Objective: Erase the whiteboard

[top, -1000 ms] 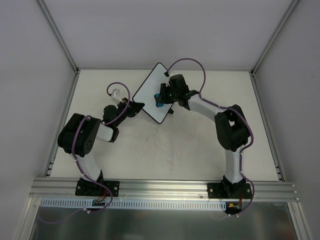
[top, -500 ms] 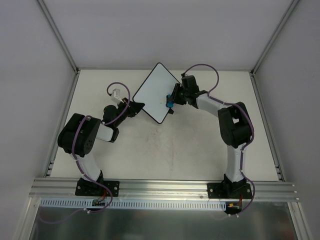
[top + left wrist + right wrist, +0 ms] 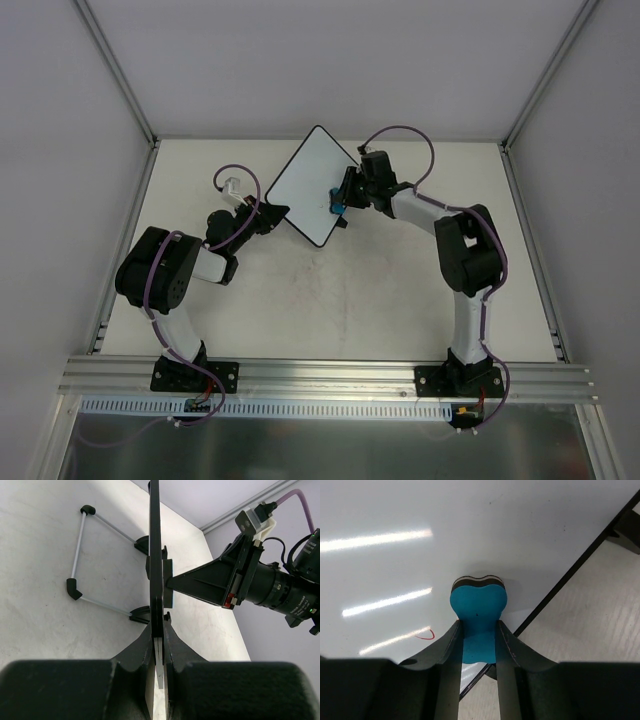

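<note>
Blue eraser [image 3: 477, 615] seemingly touching whiteboard [image 3: 395, 520] edge

The whiteboard [image 3: 303, 188] far back on the table [image 3: 350, 300], between left arm [image 3: 165, 275] and right arm [image 3: 465, 250] (eraser [image 3: 336, 203] on its right part)

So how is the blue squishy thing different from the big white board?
The whiteboard is white, flat and big; the eraser is blue, chunky and much smaller. The left gripper pinches the whiteboard by its edge, while the right gripper squeezes the eraser. The whiteboard has a small red mark on it; the eraser shows none. Both are held by a gripper, and they touch each other.
</note>
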Controlling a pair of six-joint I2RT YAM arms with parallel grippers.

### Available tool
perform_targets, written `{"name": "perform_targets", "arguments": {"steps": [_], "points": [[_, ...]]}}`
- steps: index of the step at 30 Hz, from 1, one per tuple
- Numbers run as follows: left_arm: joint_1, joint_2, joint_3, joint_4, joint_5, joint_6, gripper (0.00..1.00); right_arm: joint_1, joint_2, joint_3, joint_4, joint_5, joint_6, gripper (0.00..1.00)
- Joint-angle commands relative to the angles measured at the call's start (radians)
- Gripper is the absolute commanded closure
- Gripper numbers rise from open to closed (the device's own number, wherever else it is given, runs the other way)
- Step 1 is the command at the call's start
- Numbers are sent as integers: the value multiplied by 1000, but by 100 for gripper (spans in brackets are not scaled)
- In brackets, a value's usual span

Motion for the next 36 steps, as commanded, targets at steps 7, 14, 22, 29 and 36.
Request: {"name": "perform_targets", "arguments": {"steps": [7, 14, 22, 29, 36], "points": [[-33, 23, 11, 361, 71, 32, 100, 139, -30, 7, 83, -43, -141, 100], [-33, 23, 11, 361, 70, 36, 100, 190, -43, 14, 80, -56, -215, 100], [-35, 25, 10, 361, 70, 33, 100, 233, -73, -3, 79, -55, -267, 100], [-32, 26, 8, 361, 59, 23, 100, 235, -132, -70, 139, 8, -289, 100], [-30, 30, 8, 361, 61, 19, 100, 230, -232, -162, 181, 111, -301, 100]]}}
